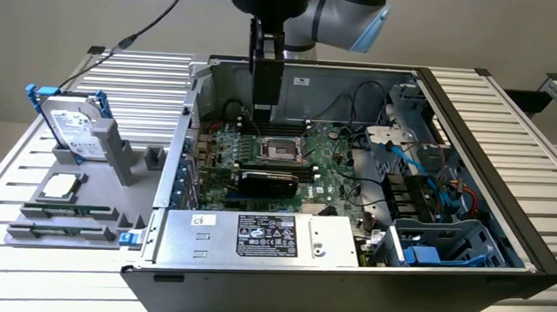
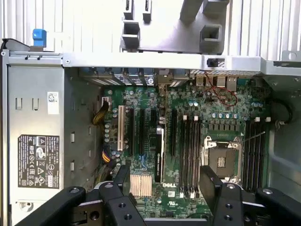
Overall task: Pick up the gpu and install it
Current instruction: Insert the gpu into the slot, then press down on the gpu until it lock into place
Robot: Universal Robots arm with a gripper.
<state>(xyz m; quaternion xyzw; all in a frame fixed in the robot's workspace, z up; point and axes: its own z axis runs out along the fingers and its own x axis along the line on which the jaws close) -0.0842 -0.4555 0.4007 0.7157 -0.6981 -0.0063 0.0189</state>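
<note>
The tool [image 2: 162, 188] is hanging above the open computer case [image 1: 506, 182] with its jaws spread wide and nothing between them. Just beyond its fingers [image 2: 210, 181], the wrist view is showing the motherboard [image 2: 188, 108], and the gpu [image 2: 159, 153] is standing edge-on in one of the expansion slots, its black face also showing in the exterior view at [image 1: 266, 180]. As far as can be judged, the card is already sitting in place and the install is looking done or nearly so; whether it is fully seated cannot be told. Farther off, the hard drive [image 1: 71, 124] is resting in its holder on the bench [image 1: 24, 271].
</note>
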